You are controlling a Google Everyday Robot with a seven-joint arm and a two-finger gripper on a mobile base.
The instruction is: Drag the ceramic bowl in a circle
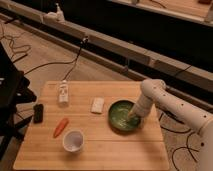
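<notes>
One gripper (133,117) down in the bowl (117,115)

Six things lie on the table (100,156). A black block (37,113) sits farthest left, near the edge. A white bottle (63,93) lies to its right, toward the far side. Nearer the front edge, an orange carrot (61,127) lies at a slant, and a white cup (73,141) stands upright just beside its lower end. A white pad (97,105) rests near the middle of the table. To its right is the green bowl, upright, on the right half of the table and close to the right edge. The gripper reaches down into the bowl's right side, by the rim. Whether it is spread or pinching the rim cannot be told. The white arm (167,102) bends above the bowl and runs off to the lower right.
</notes>
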